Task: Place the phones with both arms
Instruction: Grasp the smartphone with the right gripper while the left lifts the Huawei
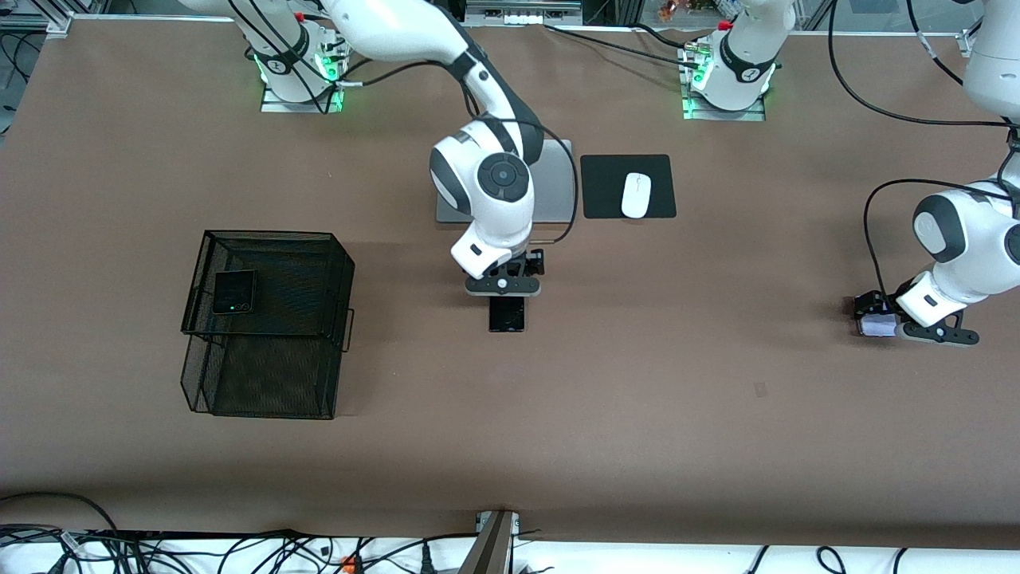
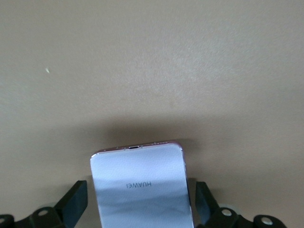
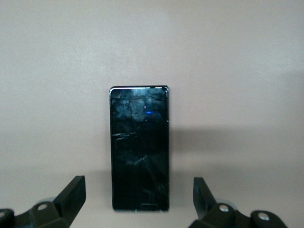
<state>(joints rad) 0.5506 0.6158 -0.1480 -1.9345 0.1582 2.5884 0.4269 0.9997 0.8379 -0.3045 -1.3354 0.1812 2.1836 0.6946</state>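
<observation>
Right gripper (image 1: 505, 296) hangs spread over the long black phone (image 1: 507, 314) mid-table, whose long axis runs between its fingers toward the camera; at the left arm's end, the left gripper (image 1: 904, 319) straddles the pale phone (image 2: 141, 185), fingers flanking it, not visibly clamped

Lavender-white phone (image 2: 140, 185) cropped by frame edge

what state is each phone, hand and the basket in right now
squarish black phone: lying in the mesh basket
slim black phone: flat on the table, ungrasped
pale phone: between the left hand fingers
right hand: open over the slim phone
white mouse: on its pad
</observation>
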